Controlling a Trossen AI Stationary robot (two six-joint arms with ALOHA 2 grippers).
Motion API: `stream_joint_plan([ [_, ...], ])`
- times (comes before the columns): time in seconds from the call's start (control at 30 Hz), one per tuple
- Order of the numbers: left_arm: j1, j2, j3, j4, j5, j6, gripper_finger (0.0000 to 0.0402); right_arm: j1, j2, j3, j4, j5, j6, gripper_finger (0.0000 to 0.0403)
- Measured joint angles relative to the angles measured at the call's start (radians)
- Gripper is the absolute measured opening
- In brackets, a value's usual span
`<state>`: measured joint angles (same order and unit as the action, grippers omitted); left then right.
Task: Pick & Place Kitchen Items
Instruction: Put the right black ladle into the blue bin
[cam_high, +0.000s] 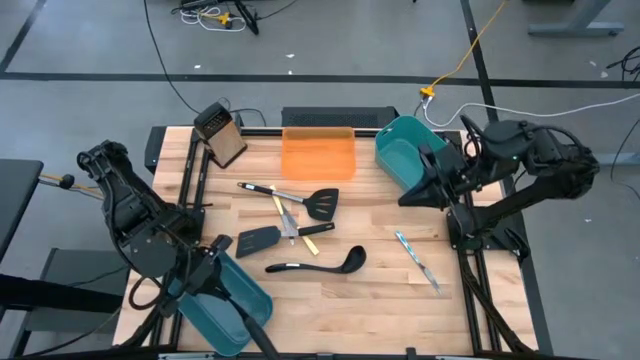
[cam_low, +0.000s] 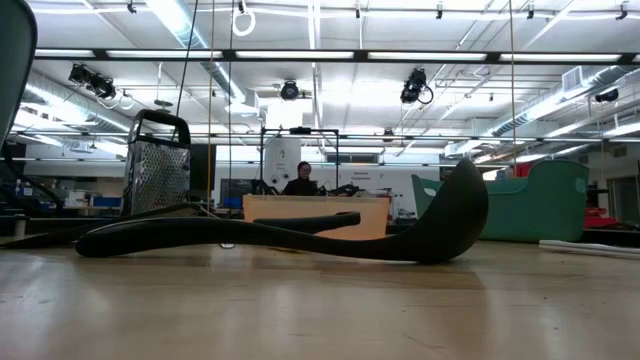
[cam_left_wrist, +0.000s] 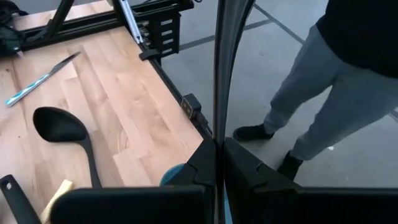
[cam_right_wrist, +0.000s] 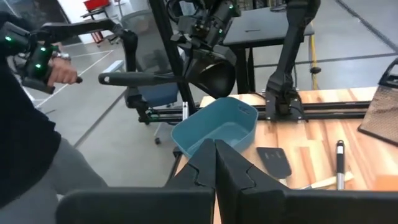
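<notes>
Here, the left gripper (cam_high: 215, 262), pressed together, holds a black utensil over a teal bin at the worktop's (cam_high: 380, 290) front-left corner; the right gripper (cam_high: 428, 180), likewise closed, is empty near another teal bin (cam_high: 402, 150) at the back-right.

Wooden table (cam_high: 380, 290); ladle (cam_high: 318, 264), spatulas (cam_high: 322, 204), orange tray (cam_high: 318, 155) on it.

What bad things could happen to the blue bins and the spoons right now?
1. The left tool holds a black utensil over the near bin; the right tool is empty. The utensil could slip loose.
2. The near bin hangs partly over the table edge, so it might fall.
3. The ladle and spatulas lie close together; grabbing one could knock another.
</notes>
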<state>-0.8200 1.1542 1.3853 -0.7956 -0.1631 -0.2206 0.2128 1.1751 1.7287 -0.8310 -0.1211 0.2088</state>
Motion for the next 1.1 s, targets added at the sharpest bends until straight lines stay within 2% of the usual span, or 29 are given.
stream_joint_plan([
  [0.17,-0.010,0.000,0.000,0.000,-0.006,-0.001,0.0014,0.047,0.000,0.000,0.002,0.078,0.017,0.0000],
  [0.53,-0.048,0.027,-0.001,-0.031,-0.007,-0.027,0.0014,0.091,0.000,0.000,0.003,0.164,0.018,0.0000],
  [1.1,-0.111,0.031,-0.149,0.050,-0.019,-0.060,0.0014,0.093,0.000,0.000,0.009,0.164,0.018,0.0000],
])
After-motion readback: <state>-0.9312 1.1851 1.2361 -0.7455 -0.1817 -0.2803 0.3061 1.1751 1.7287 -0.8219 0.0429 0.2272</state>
